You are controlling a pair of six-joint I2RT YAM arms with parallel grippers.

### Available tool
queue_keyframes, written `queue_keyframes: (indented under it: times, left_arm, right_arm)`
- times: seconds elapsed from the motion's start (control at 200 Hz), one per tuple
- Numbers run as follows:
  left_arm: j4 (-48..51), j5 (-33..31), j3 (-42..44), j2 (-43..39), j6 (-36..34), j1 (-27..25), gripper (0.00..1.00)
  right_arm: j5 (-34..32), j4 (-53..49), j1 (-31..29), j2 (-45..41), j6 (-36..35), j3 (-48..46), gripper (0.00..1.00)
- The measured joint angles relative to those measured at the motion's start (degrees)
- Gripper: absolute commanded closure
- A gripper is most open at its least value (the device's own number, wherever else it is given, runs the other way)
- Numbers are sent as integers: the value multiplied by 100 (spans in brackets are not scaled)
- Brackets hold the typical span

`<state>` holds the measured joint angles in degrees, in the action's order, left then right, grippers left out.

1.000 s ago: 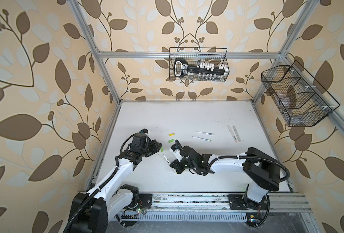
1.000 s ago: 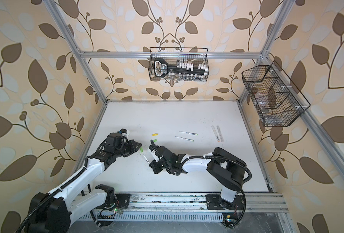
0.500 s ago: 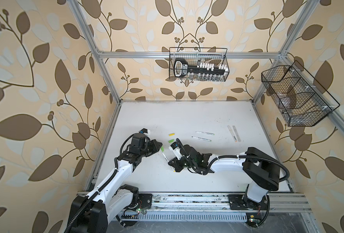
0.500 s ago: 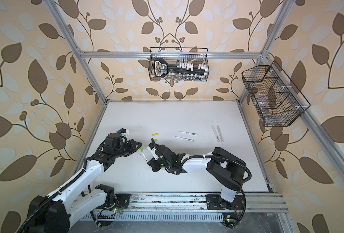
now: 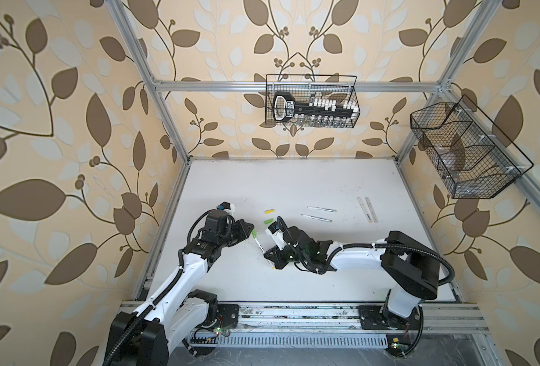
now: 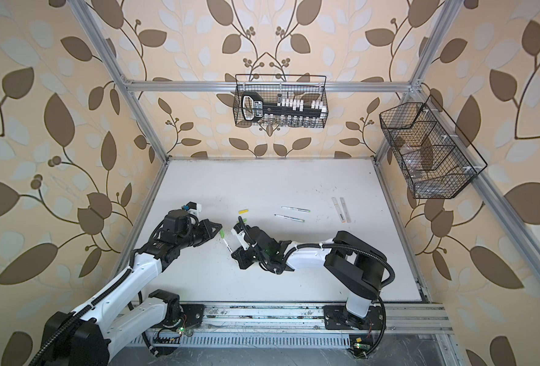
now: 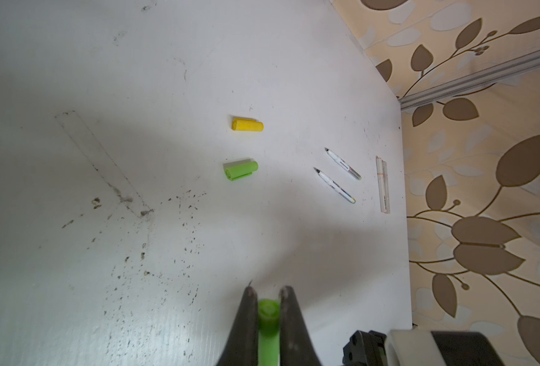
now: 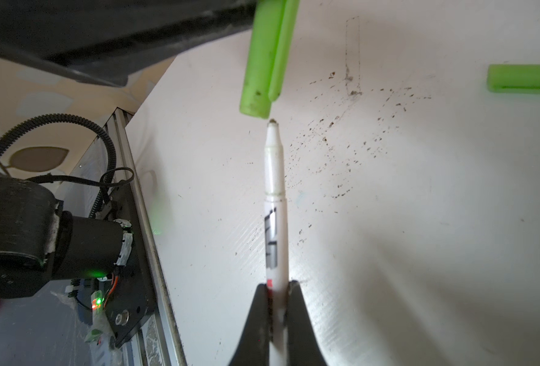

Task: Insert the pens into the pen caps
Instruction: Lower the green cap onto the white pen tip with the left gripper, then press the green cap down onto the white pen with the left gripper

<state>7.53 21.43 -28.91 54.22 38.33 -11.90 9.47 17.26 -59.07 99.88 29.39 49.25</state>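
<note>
My left gripper is shut on a bright green pen cap, whose open end points out past the fingertips. In both top views this cap hangs left of centre over the table. My right gripper is shut on the barrel of a white pen with dark lettering. The pen's tip sits just short of the held cap, a small gap apart and nearly in line. A yellow cap, a second green cap and two more pens lie on the table.
Two pale long strips lie side by side at the right of the white table. Wire baskets hang on the back wall and the right wall. A metal rail runs along the front edge. Dark specks dot the table near the grippers.
My right gripper has carried the pen a little to the left, bringing its tip closer to the green cap. The left gripper has hardly moved.
</note>
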Motion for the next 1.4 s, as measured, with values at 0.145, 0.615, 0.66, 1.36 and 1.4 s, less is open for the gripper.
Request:
queue_keyframes:
  times: [0.145, 0.615, 0.66, 1.36, 1.4]
  left_arm:
    - [11, -61, 20, 0, 0, 0, 89]
    - [4, -98, 20, 0, 7, 2, 88]
    - [0, -96, 20, 0, 9, 35, 88]
    - [-70, -63, 20, 39, 90, 114, 88]
    - [-70, -57, 20, 44, 92, 114, 88]
  right_arm:
    - [-2, 7, 0, 0, 0, 7, 96]
    - [2, 9, -7, 0, -2, 22, 96]
    - [2, 9, -7, 0, -2, 22, 96]
    - [22, 50, -7, 0, -7, 72, 96]
    - [22, 50, -7, 0, -7, 70, 96]
